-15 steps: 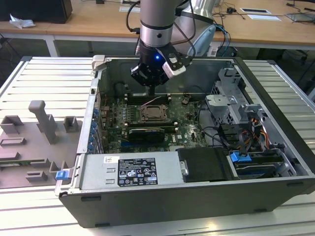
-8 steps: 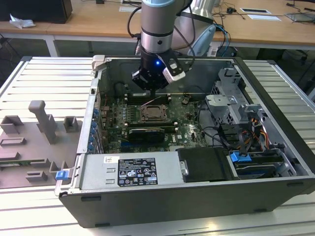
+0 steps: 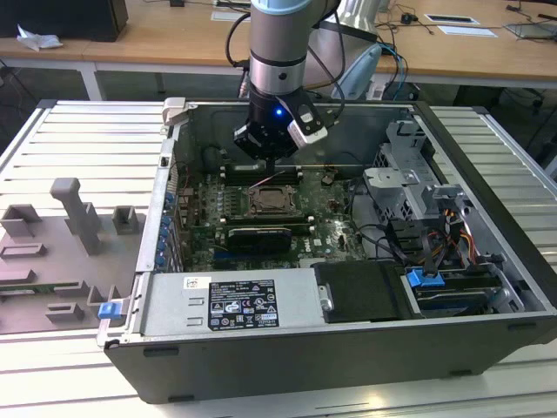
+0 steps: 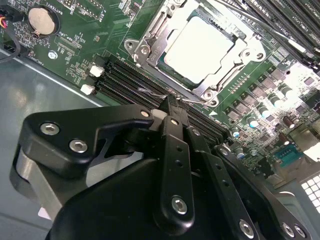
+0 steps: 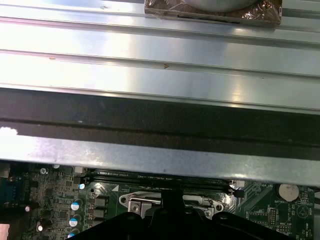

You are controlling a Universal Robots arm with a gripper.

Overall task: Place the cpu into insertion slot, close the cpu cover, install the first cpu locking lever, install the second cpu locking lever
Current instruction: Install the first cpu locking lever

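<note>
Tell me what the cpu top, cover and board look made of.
cpu: top looks like matte pale metal, with an even grey sheen.
cover: bare silver metal, going by the bright glints along its edges.
board: probably green-coated laminate, slightly glossy and dotted with solder points.

The hand (image 4: 169, 103) hangs beside the insertion slot (image 3: 271, 202); memory slots (image 4: 125, 80) flank it closely.
</note>
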